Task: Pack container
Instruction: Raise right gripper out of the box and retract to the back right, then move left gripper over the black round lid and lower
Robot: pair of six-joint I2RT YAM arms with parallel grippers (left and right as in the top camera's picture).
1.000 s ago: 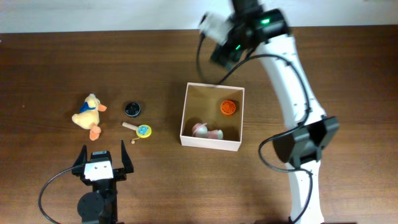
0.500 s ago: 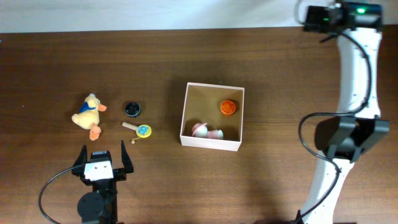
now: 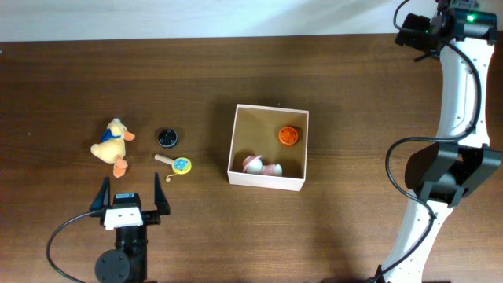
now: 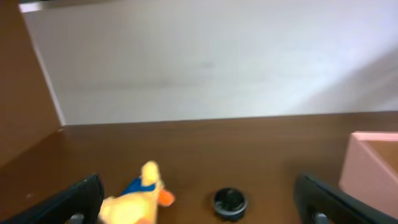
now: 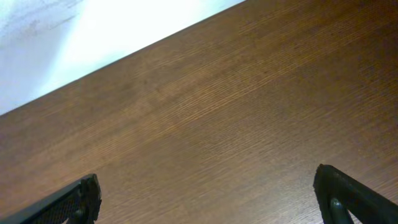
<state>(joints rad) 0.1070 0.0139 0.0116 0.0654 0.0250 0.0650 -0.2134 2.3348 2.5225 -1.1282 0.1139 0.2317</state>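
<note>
Writing: none legible in any view, and whatever marks the black round cap (image 3: 167, 138) is too small to read. The container (image 3: 265, 182) sits near the middle of the table (image 3: 78, 79), slightly right of centre, square with white outer walls and a tan floor. Inside it, an orange ball (image 3: 288, 135) lies toward the far right corner, and two pink-and-white toys (image 3: 262, 166) lie side by side against the near wall. Bare wood borders the container on all four sides. The nearest loose item is a small yellow-and-blue toy on a wooden handle (image 3: 177, 164) to its left, apart from the wall. The cap lies just beyond that toy, and a yellow plush duck (image 3: 112, 145) lies further left. The left gripper (image 3: 130, 192) is at the near edge, below the duck and cap, with its jaws spread wide and holding nothing. The left wrist view shows the duck (image 4: 134, 199) and cap (image 4: 229, 201) low between the fingers (image 4: 74, 199), a corner of the container (image 4: 373, 168) at the right, and a pale wall (image 4: 205, 62) behind the table's far edge. The small handled toy does not appear there. The right arm (image 3: 460, 94) reaches to the far right corner, well away from the container. The right gripper (image 5: 211, 205) is open over bare wood grain beside the table's far edge, a detail the overhead view does not resolve.
</note>
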